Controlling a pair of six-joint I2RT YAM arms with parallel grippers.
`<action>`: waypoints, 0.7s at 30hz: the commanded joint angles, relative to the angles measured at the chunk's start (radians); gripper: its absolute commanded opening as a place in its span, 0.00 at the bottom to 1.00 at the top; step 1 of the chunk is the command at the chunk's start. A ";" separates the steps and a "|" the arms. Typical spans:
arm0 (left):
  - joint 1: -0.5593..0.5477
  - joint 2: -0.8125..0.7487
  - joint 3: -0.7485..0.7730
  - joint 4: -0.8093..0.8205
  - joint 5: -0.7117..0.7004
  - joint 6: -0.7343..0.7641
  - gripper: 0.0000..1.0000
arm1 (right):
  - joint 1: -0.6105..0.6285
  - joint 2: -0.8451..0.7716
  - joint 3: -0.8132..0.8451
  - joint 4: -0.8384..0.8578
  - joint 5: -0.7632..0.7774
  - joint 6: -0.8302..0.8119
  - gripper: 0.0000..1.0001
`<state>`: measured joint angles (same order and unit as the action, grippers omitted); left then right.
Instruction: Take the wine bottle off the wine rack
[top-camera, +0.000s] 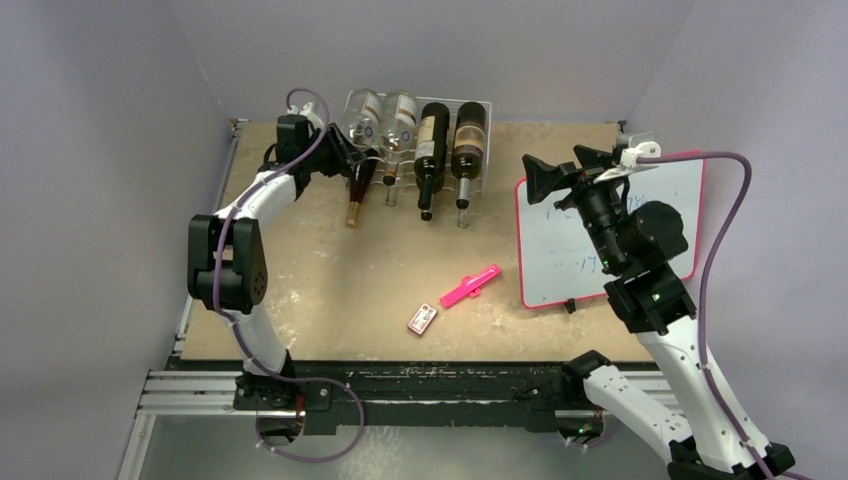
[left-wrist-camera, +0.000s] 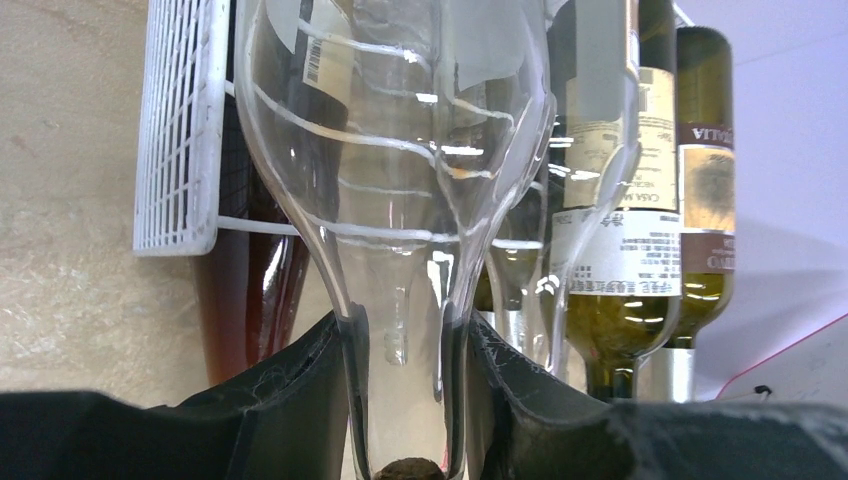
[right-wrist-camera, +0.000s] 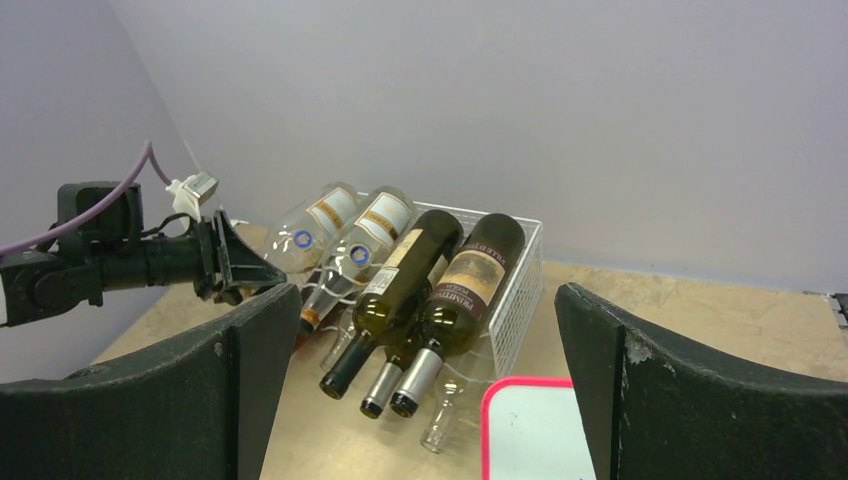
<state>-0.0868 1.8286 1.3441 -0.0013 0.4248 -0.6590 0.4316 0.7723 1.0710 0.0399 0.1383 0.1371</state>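
The white wire wine rack (top-camera: 482, 106) stands at the back of the table and holds several bottles lying with their necks toward me. My left gripper (top-camera: 345, 152) is shut on the neck of the clear wine bottle (top-camera: 362, 118) at the rack's top left. In the left wrist view both black fingers (left-wrist-camera: 300, 400) press that clear bottle (left-wrist-camera: 400, 200) at the neck, with its cork just below, and the rack (left-wrist-camera: 175, 130) sits behind. My right gripper (top-camera: 560, 175) is open and empty, hovering over the whiteboard to the right of the rack (right-wrist-camera: 520, 280).
Two dark bottles (top-camera: 450, 140) lie on the rack's right side, another clear one (top-camera: 400, 118) lies beside the held bottle, and a reddish bottle (top-camera: 358, 190) lies lower left. A red-framed whiteboard (top-camera: 640, 230) is at the right. A pink tool (top-camera: 470, 285) and a small box (top-camera: 422, 318) lie mid-table.
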 joint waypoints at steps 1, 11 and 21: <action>0.005 -0.126 0.003 0.232 0.058 -0.065 0.00 | -0.002 -0.013 -0.008 0.028 0.009 -0.001 1.00; 0.007 -0.169 -0.003 0.328 0.113 -0.201 0.00 | -0.002 -0.014 -0.027 0.043 0.005 -0.001 1.00; 0.012 -0.218 -0.029 0.422 0.105 -0.288 0.00 | -0.002 -0.022 -0.037 0.038 -0.001 0.005 1.00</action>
<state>-0.0788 1.7531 1.2770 0.0738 0.4576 -0.9199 0.4316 0.7643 1.0374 0.0399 0.1383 0.1371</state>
